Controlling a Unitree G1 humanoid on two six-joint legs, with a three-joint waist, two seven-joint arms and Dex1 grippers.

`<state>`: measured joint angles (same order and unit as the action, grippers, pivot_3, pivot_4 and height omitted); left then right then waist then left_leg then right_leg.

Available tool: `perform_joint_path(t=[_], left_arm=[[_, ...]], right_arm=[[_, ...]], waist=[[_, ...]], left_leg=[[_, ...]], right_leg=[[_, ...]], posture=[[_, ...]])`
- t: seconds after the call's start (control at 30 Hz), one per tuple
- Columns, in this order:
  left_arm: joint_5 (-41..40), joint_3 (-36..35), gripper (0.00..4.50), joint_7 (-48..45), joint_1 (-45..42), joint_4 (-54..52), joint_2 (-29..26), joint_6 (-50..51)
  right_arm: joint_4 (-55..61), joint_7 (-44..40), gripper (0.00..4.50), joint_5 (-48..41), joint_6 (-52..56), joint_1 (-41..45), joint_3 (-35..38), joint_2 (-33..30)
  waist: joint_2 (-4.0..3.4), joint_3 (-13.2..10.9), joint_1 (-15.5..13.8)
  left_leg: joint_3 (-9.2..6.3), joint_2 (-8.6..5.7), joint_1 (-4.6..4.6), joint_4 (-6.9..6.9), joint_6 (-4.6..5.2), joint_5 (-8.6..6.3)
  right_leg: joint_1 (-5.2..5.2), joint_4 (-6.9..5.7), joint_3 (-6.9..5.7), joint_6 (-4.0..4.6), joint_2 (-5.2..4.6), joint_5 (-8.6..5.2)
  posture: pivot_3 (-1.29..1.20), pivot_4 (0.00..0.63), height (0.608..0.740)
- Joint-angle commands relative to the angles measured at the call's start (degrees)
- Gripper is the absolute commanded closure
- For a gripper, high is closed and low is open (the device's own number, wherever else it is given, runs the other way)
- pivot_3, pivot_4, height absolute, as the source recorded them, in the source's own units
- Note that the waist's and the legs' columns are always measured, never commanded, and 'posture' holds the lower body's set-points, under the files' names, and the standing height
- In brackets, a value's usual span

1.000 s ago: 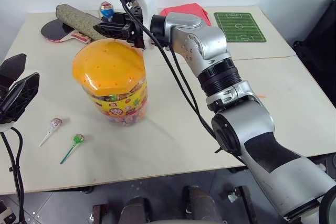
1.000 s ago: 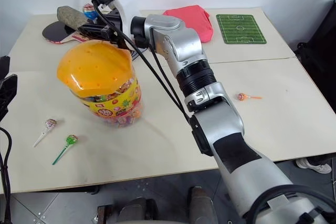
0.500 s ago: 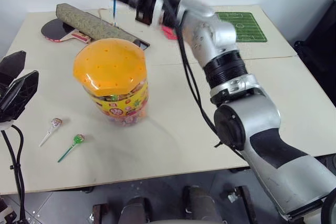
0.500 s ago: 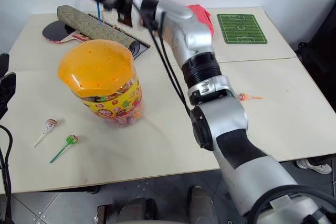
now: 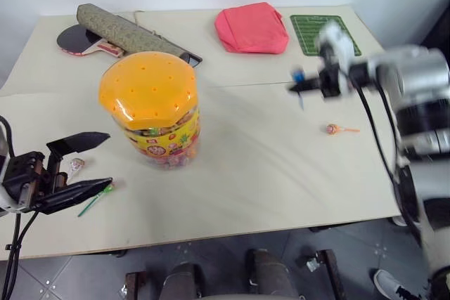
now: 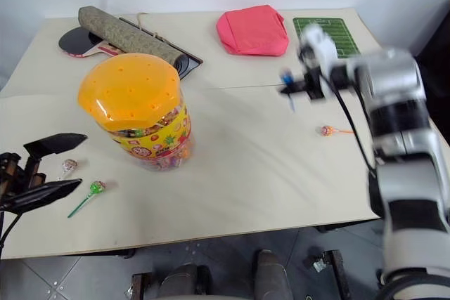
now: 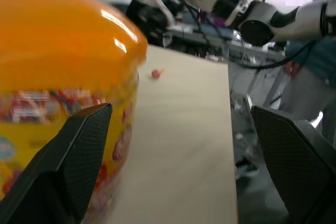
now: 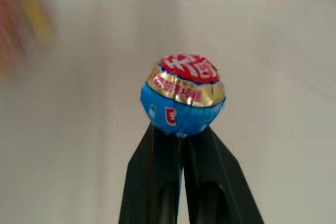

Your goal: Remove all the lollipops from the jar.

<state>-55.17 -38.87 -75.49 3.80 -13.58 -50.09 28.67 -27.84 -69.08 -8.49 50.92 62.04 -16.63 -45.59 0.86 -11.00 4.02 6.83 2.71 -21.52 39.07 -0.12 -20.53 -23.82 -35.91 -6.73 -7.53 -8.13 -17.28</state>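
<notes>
The jar point(image 5: 151, 128), a clear tub with an orange holed lid point(image 5: 147, 88), stands left of centre on the table. My right gripper point(image 5: 301, 89) hangs above the table's right part, shut on the stick of a blue lollipop point(image 8: 182, 96). An orange lollipop point(image 5: 332, 129) lies to the right of and below it. Near the front left edge lie a purple-silver lollipop point(image 5: 75, 165) and a green one point(image 5: 105, 186). My left gripper point(image 5: 110, 158) stands open there, level, pointing at the jar point(image 7: 47, 93) with both of those lollipops between or under its fingers.
At the back lie a pink cloth point(image 5: 252, 27), a green football-pitch mat point(image 5: 309, 27), a rolled green mat point(image 5: 119, 29) and a table-tennis paddle point(image 5: 72, 38). A seam runs across the table's middle point(image 5: 239, 86).
My right arm swung from the jar's far side up, then right and down, carrying the blue lollipop. My left gripper dropped and turned toward the jar.
</notes>
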Motion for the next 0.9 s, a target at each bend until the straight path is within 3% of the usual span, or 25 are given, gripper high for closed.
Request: perform_joint_path(t=[0.03, 0.13, 0.3, 0.33, 0.53, 0.7, 0.77, 0.9], left_arm=[[3.5, 1.4, 0.00, -2.0, -0.3, 1.7, -0.1, -3.8], [5.1, 3.1, 0.00, -2.9, -2.1, 2.2, -1.0, -5.3], [6.7, 4.5, 0.00, -3.9, -3.1, 3.8, -1.4, -6.1], [6.8, 4.5, 0.00, -4.1, -3.0, 3.9, -1.5, -6.1], [9.5, 3.7, 0.00, -2.3, -0.7, 4.7, -2.2, -5.5], [16.6, 2.5, 0.00, 1.8, 2.5, 8.8, -1.4, -10.4], [22.8, 3.1, 0.00, 6.5, 4.7, 10.7, -0.1, -14.7], [28.6, 3.6, 0.00, 12.3, 5.6, 12.1, 3.0, -21.7]], right_arm=[[5.9, 0.4, 4.47, 4.0, -4.8, -4.7, -2.3, -4.0], [0.8, 2.2, 4.47, 9.1, -15.3, -8.6, -4.4, -6.1], [-3.3, 4.0, 4.47, 10.2, -20.7, -9.7, -1.7, -5.7], [-3.3, 3.5, 3.91, 10.3, -21.3, -9.7, -1.5, -5.9], [1.0, -0.4, 2.16, 5.6, -27.5, -12.0, 5.4, -8.4], [5.9, -15.5, 0.61, -10.1, -38.7, -18.5, 18.7, -8.8], [8.3, -14.6, 0.01, -16.8, -41.2, -20.1, 25.2, -4.7], [15.2, -10.1, 0.01, -22.0, -41.3, -23.1, 27.7, 4.0]], waist=[[-0.14, -0.1, 0.2], [-0.17, -0.1, 0.7], [-0.17, -0.1, 0.5], [-0.17, -0.1, 0.5], [-0.17, -0.1, 0.2], [-0.17, -0.1, -0.8], [-0.17, -0.1, -0.9], [-0.12, -0.1, -0.9]], left_leg=[[0.15, 0.00, 0.00, 0.02, 0.00, 0.00], [0.45, 0.01, 0.03, 0.11, -0.01, 0.04], [0.46, 0.04, 0.15, 0.14, -0.01, 0.09], [0.46, 0.04, 0.14, 0.14, -0.01, 0.09], [0.43, 0.06, 0.13, 0.11, -0.01, 0.08], [0.43, 0.05, 0.14, 0.11, 0.00, 0.08], [0.42, 0.06, 0.17, 0.12, 0.00, 0.08], [0.45, 0.11, 0.36, 0.22, 0.02, 0.07]], right_leg=[[-0.06, 0.04, 0.07, 0.00, -0.01, 0.00], [-0.12, 0.05, 0.20, 0.00, -0.02, 0.00], [-0.07, -0.01, 0.29, 0.00, -0.02, 0.00], [-0.07, -0.01, 0.29, 0.00, -0.02, 0.00], [-0.08, -0.01, 0.25, 0.00, -0.01, 0.00], [-0.07, 0.01, 0.25, 0.00, 0.00, 0.00], [-0.03, 0.02, 0.23, 0.00, 0.00, 0.00], [0.17, 0.00, 0.24, 0.03, 0.02, 0.03]], posture=[[0.00, 0.150, 0.740], [0.00, 0.150, 0.740], [0.00, 0.150, 0.740], [0.00, 0.150, 0.740], [0.00, 0.150, 0.740], [0.00, 0.150, 0.740], [0.00, 0.150, 0.740], [0.00, 0.150, 0.740]])
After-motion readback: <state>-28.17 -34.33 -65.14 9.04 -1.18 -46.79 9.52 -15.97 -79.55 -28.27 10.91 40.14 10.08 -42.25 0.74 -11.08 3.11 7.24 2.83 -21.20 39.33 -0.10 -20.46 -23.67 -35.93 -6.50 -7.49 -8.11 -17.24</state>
